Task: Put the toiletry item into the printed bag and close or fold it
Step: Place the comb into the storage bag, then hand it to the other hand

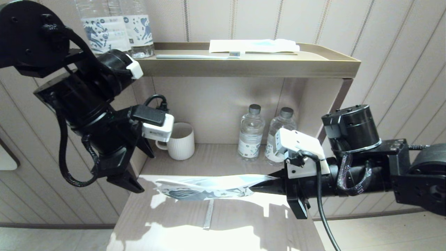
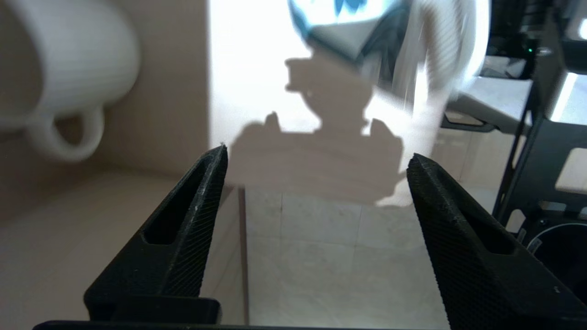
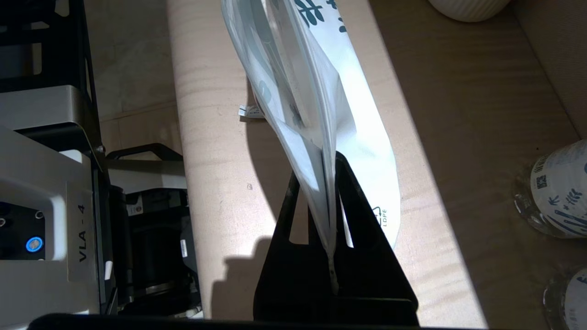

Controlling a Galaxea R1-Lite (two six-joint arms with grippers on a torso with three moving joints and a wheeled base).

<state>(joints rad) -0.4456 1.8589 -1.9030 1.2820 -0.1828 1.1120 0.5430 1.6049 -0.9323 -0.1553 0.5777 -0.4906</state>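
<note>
The right pincer [image 1: 256, 187] pinches one end of the flat white plastic bag printed with blue doodles [image 1: 209, 188] and holds it just above the pale wooden tabletop [image 1: 223, 226]. The left pincer [image 2: 316, 158] is open near the bag's other end, touching nothing. Two small clear water bottles [image 1: 250, 134] and one white ribbed mug [image 1: 181, 141] stand far back. The top shelf [image 1: 251, 64] holds one toothbrush [image 1: 198, 56]; the wrist views do not show it.

harsh sunlight blowing out the counter [image 1: 181, 230], hard arm shadows, printed bag [image 2: 367, 27] perhaps motion-blurred
</note>
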